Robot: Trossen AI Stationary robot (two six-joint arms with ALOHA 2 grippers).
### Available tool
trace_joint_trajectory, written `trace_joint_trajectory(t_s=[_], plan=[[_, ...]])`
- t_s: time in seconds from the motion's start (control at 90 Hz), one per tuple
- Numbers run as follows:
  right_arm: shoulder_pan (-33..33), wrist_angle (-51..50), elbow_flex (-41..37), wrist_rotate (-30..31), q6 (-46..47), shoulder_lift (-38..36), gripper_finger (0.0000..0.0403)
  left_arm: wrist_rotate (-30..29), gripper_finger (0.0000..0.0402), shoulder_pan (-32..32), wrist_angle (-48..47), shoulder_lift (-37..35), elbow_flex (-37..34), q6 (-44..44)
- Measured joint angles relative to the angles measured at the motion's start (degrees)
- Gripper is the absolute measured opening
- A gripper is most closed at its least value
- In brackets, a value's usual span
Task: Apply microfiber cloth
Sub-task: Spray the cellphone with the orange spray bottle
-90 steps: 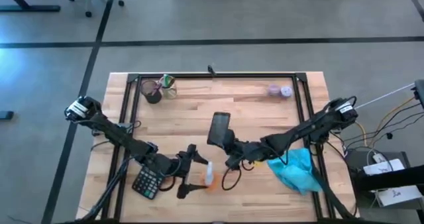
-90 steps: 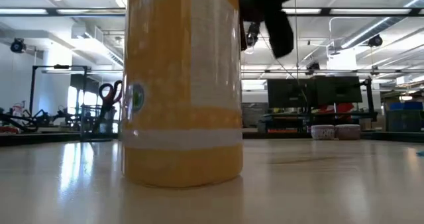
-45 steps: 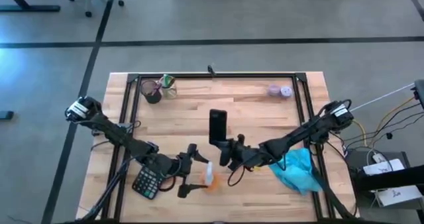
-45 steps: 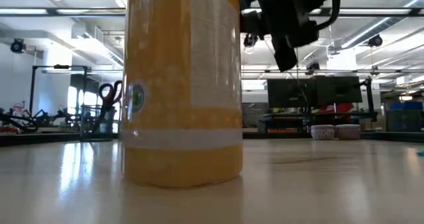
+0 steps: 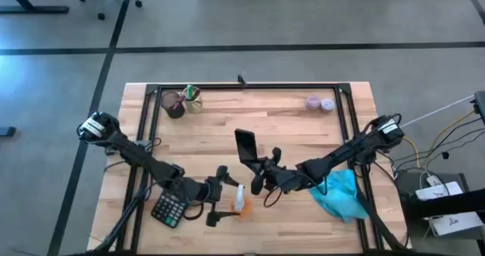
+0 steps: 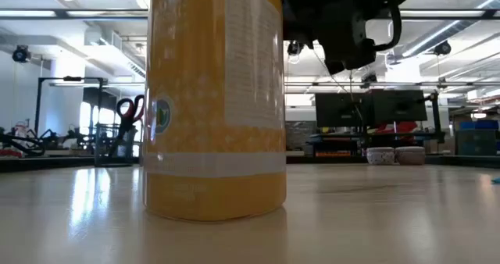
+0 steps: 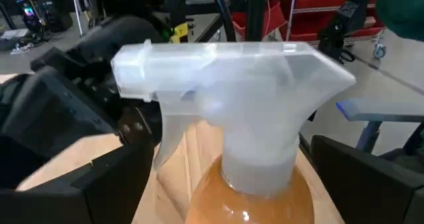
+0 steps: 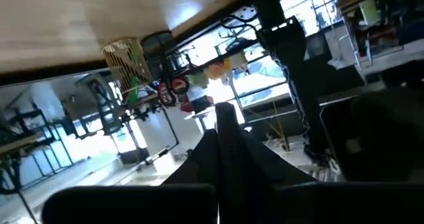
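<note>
Barely begun: microfiber cloth point(image 5: 337, 195) lying untouched at table's point(image 5: 295, 127) right front. Right gripper point(image 5: 258, 167) apparently clamped on upright black phone point(image 5: 245, 145); left gripper point(image 5: 220, 197) straddling orange spray bottle point(image 5: 239, 203), fingers on both sides. Wiping all left.

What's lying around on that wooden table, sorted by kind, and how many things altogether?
Cloths: 1, the microfiber cloth
Spray bottles: 1, the orange bottle
Electronics: 2, the black phone and the calculator
Cups: 2, a dark cup and a cup holding pens
Small purple things: 2
Total: 8
</note>
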Motion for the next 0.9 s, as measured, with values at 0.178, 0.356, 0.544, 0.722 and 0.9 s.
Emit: trace_joint_trajectory(t_s=[0.178,0.356,0.544,0.722,0.9], plan=[[2.7,0.0,0.0,0.0,1.8,0.0,0.0007,-3.3,0.0387,-0.1,0.0,-0.2,0.0,2.2],[4.6,0.0,0.0,1.4,2.0,0.0,0.0007,-3.4,0.0387,0.1,3.0,0.2,0.0,1.1],[4.4,0.0,0.0,1.4,0.1,0.0,0.0007,-2.7,0.0387,0.1,4.3,1.5,0.0,1.2],[3.1,0.0,0.0,0.9,0.1,0.0,0.0007,-2.7,0.0387,0.1,4.3,2.1,0.0,0.8],[1.2,0.0,0.0,-2.1,-0.3,0.0,0.0007,-2.7,0.0387,0.1,5.6,2.1,0.0,0.2]])
